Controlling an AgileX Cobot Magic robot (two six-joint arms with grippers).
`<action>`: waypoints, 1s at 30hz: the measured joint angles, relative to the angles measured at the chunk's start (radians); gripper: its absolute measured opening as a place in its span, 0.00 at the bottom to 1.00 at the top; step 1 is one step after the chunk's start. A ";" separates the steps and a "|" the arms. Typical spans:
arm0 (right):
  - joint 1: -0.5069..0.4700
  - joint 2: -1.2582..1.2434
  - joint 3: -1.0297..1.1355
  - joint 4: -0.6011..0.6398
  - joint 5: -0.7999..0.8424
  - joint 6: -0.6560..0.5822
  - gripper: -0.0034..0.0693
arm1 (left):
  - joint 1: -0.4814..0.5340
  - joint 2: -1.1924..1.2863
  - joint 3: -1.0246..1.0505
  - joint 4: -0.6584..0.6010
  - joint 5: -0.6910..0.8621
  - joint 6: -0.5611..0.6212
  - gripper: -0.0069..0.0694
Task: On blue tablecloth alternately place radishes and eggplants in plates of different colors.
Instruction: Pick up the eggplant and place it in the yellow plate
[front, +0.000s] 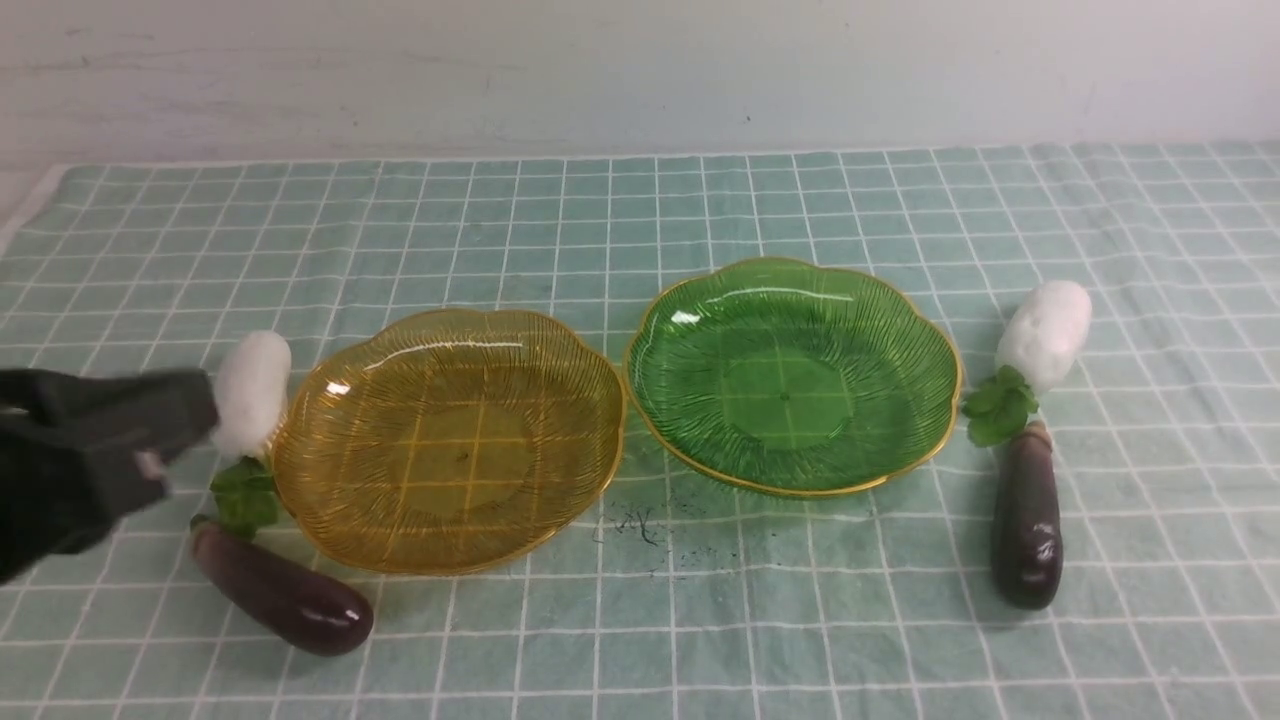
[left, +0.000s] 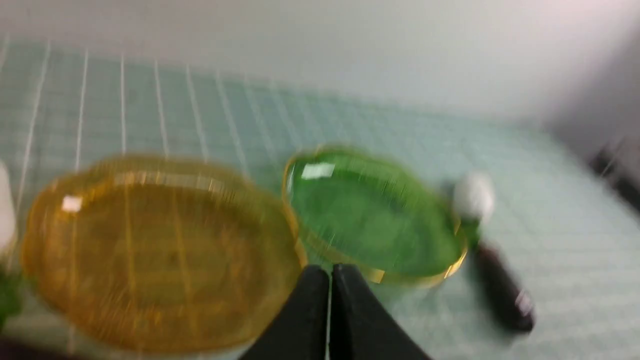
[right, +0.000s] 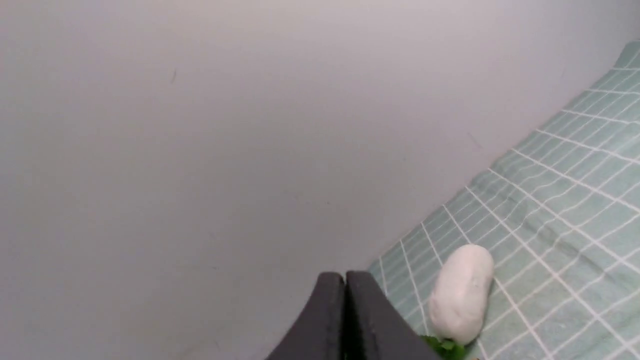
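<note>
radish (front: 250, 392) and eggplant (front: 285, 598) lie just left of the amber plate (front: 450, 314), well below my left gripper (left: 330, 271), jaws pressed together on nothing; my right gripper (right: 345, 277) likewise closed.

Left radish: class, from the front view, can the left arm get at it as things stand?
Probably yes: the shut left gripper is high above the table, away from the left radish, nothing between them; it must open first.
</note>
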 joint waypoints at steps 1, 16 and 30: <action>0.000 0.000 0.000 0.028 -0.018 -0.002 0.04 | 0.000 0.098 -0.010 0.081 0.059 -0.030 0.08; 0.055 0.239 -0.400 -0.085 0.482 -0.203 0.04 | 0.265 0.506 -0.033 0.334 0.164 -0.392 0.10; 0.076 0.634 -0.667 -0.005 0.746 -0.543 0.04 | 0.318 0.795 -0.138 0.143 0.031 -0.348 0.31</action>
